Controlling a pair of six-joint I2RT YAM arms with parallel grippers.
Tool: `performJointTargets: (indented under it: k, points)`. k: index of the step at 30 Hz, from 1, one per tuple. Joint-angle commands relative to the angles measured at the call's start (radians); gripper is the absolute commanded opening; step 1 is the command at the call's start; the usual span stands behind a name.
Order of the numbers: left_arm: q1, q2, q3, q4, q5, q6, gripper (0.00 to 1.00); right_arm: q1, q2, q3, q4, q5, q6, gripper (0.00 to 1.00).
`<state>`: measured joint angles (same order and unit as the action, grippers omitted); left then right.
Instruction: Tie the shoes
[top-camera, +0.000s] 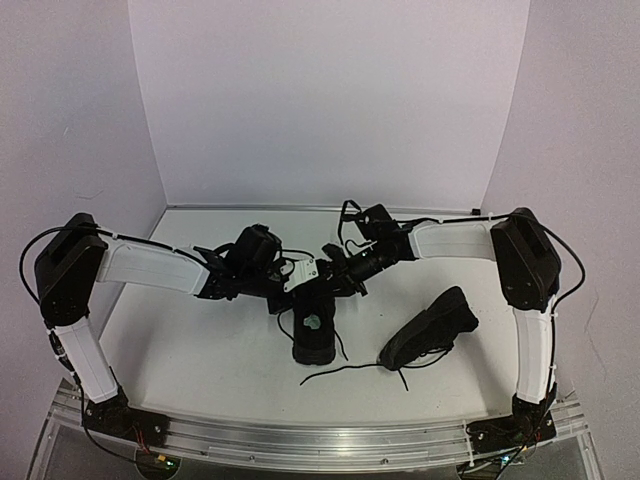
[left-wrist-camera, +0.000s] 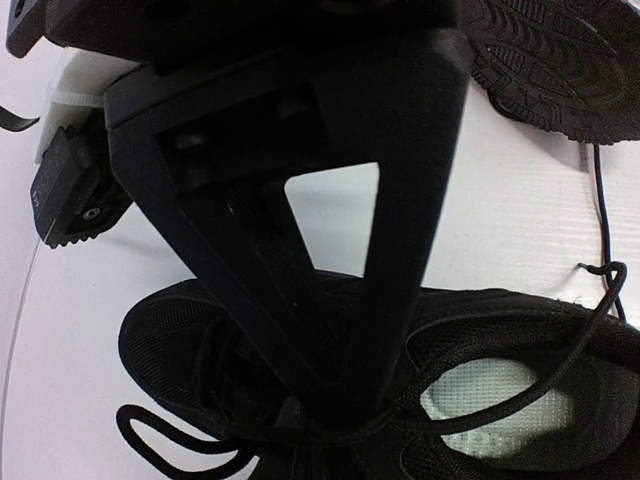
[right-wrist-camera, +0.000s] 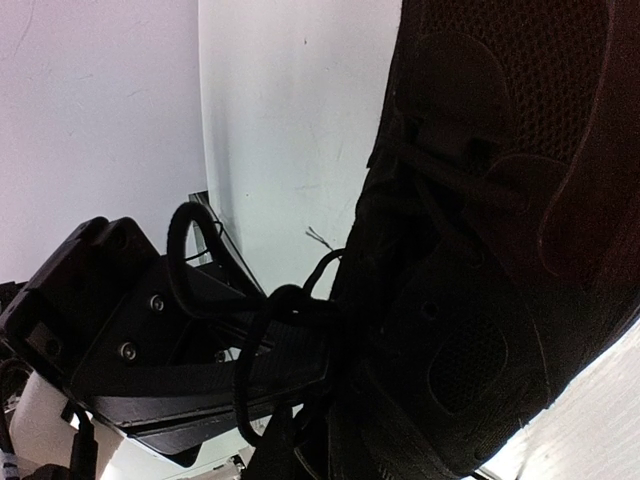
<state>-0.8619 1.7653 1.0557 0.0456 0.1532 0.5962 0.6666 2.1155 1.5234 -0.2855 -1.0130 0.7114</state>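
One black shoe (top-camera: 316, 338) stands upright mid-table, toe toward the back. In the left wrist view the shoe (left-wrist-camera: 180, 340) shows its pale insole label (left-wrist-camera: 500, 400). My left gripper (top-camera: 300, 292) hangs over its tongue. In its wrist view the left gripper (left-wrist-camera: 330, 412) is shut on a black lace (left-wrist-camera: 470, 425). My right gripper (top-camera: 332, 282) meets it from the right. In its wrist view the right gripper (right-wrist-camera: 330, 345) sits dark against the shoe (right-wrist-camera: 540, 80), closed at a lace knot (right-wrist-camera: 290, 300) with a loop (right-wrist-camera: 240, 385) hanging off.
The second black shoe (top-camera: 432, 325) lies on its side to the right, its sole (left-wrist-camera: 560, 60) showing in the left wrist view. Its loose laces (top-camera: 345, 371) trail over the table toward the front. White walls enclose the back and both sides.
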Motion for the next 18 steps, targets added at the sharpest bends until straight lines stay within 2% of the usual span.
performJointTargets:
  k: [1,5,12,18]
  points:
    - [-0.003,-0.048,0.016,0.104,-0.001,-0.019,0.0,0.018,0.006,0.01,0.0,-0.016,0.0,0.08]
    - [-0.003,-0.047,0.016,0.108,0.003,-0.022,0.0,0.016,0.003,0.012,0.0,-0.009,-0.002,0.0]
    - [-0.003,-0.058,0.006,0.087,0.002,-0.01,0.01,0.007,-0.026,0.007,0.0,0.016,-0.006,0.0]
    - [-0.003,-0.065,0.007,0.052,-0.006,0.016,0.09,-0.012,-0.059,0.001,-0.001,0.044,-0.004,0.0]
